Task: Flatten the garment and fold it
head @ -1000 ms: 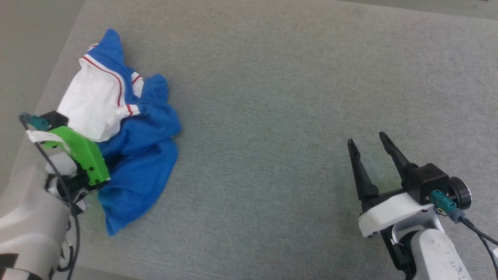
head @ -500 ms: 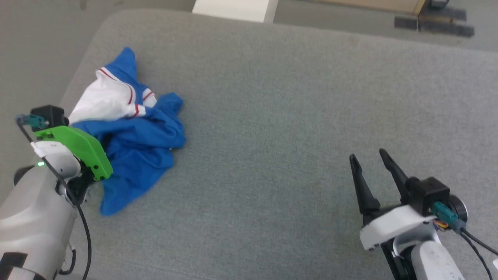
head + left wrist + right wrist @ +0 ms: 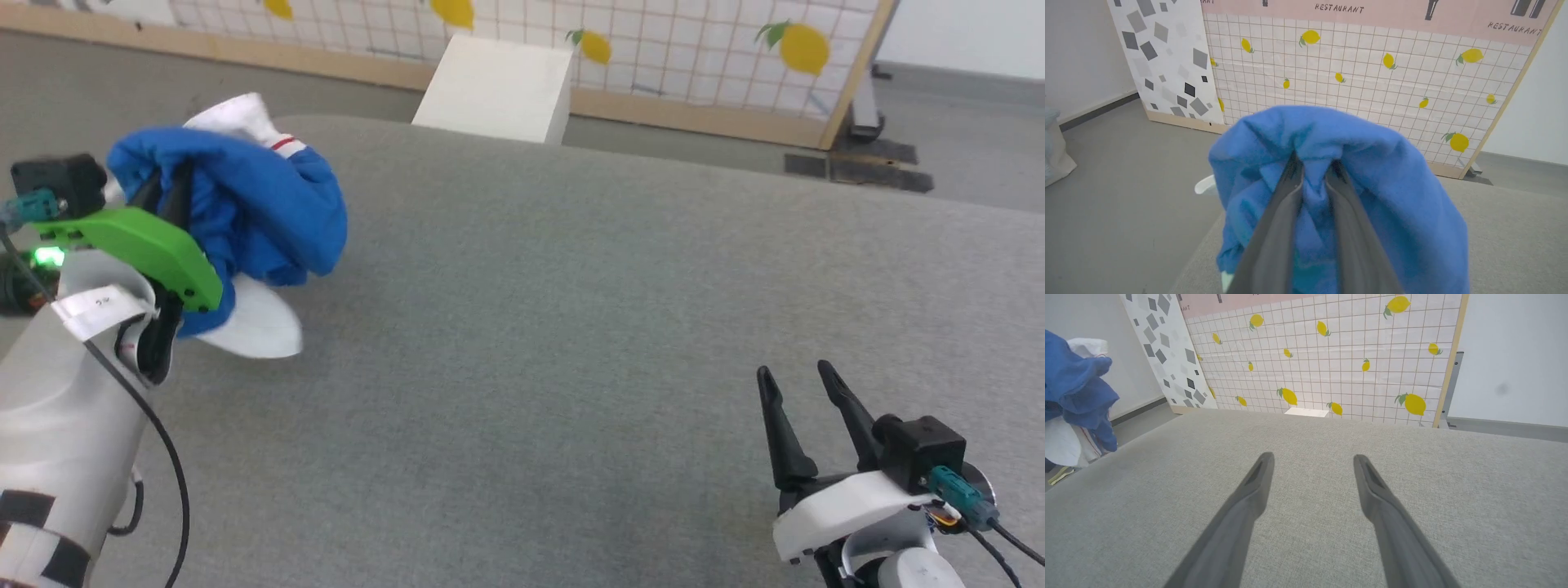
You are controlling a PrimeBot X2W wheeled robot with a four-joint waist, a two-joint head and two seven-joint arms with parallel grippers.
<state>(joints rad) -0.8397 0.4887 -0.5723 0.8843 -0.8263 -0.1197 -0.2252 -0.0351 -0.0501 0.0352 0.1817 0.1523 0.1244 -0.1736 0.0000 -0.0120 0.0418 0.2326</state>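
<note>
The left gripper (image 3: 1314, 161), its slim dark fingers nearly closed, pinches the garment (image 3: 269, 204), a soft blue bunch with white panels, above the far left corner of the woven grey surface (image 3: 571, 327). The right gripper (image 3: 793, 369) gapes empty.

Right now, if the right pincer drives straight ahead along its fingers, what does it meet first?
Nothing close: the right pincer points over grey cushion toward the white box past its far edge; the garment is well off-line. Depth unclear.
</note>
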